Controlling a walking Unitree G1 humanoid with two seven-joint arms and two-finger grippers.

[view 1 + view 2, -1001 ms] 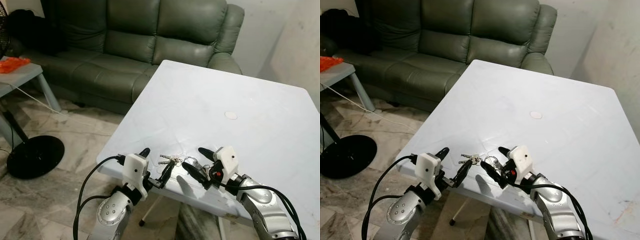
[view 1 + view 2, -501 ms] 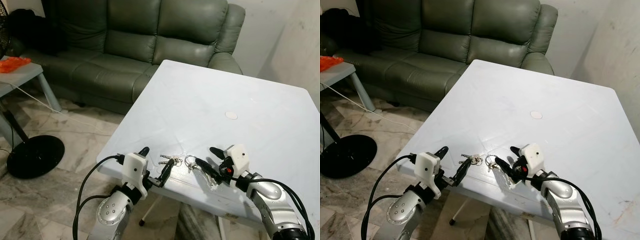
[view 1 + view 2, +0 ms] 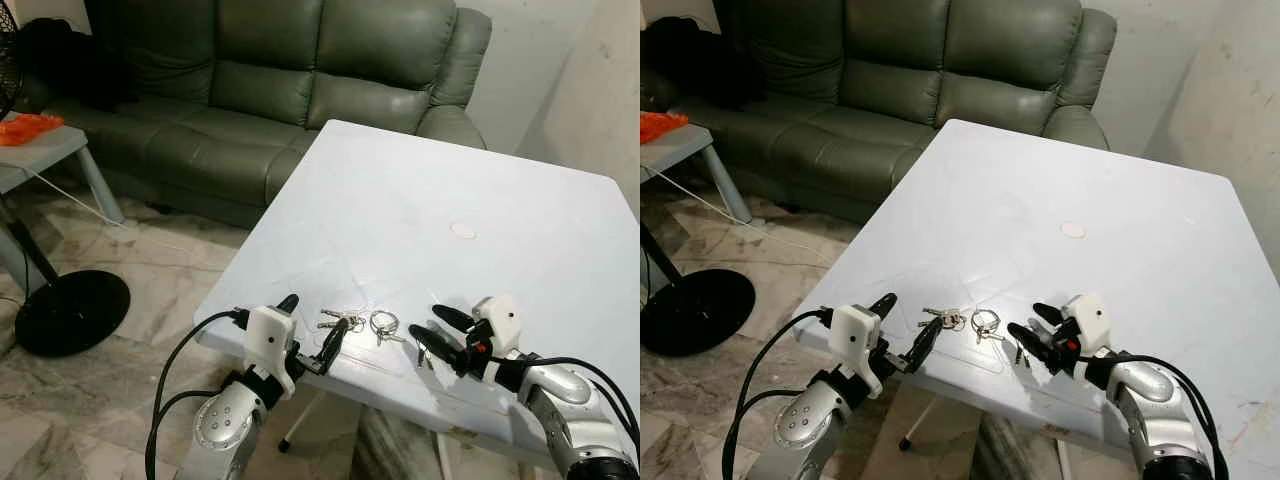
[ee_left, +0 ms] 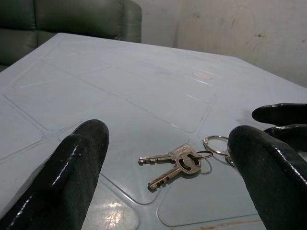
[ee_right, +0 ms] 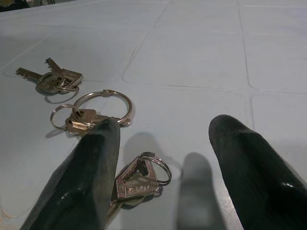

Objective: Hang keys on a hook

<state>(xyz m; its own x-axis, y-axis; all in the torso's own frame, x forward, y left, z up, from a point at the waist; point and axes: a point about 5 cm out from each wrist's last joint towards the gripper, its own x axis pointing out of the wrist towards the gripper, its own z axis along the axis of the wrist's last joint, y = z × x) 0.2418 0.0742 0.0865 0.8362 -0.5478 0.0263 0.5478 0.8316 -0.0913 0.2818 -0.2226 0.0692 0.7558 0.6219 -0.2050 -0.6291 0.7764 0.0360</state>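
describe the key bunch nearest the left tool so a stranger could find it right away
Start at the pale blue plastic table in front of the grey-green sofa and go to its near edge. The two-key silver bunch lies flat there, just ahead of the open left tool. Its neighbours differ: the large silver split ring beside it is wider, and the small bunch of two keys lies by the right tool.
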